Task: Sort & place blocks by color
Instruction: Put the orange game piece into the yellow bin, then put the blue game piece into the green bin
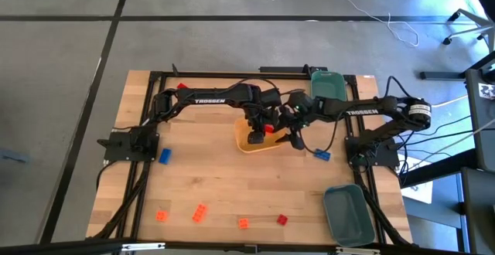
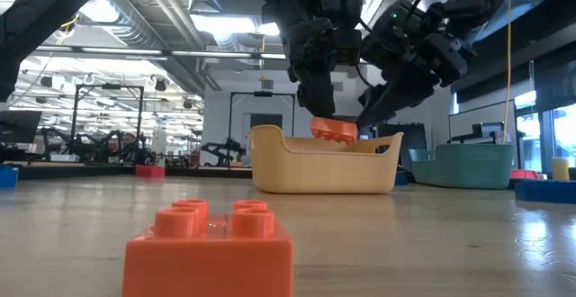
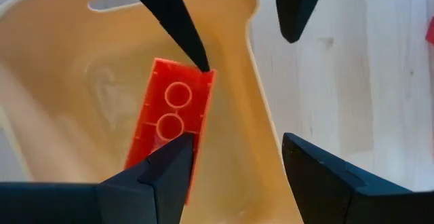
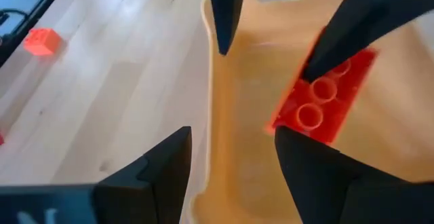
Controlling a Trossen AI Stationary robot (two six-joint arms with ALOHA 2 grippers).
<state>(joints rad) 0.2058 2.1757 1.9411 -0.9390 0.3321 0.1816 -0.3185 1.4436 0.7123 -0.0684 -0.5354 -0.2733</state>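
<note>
Both arms over the yellow tray [image 1: 246, 144]: left gripper [image 3: 234, 163] jaws wide, right gripper [image 4: 230, 153] jaws wide too, neither clamped, orange block [image 3: 171, 119] just beneath and between their tips, tilted in the air at the tray's rim height.

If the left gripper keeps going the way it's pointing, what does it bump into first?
Probably the yellow tray's wall, which sits between the left gripper's open fingers. One finger is right beside the red brick, though depth is hard to judge.
</note>
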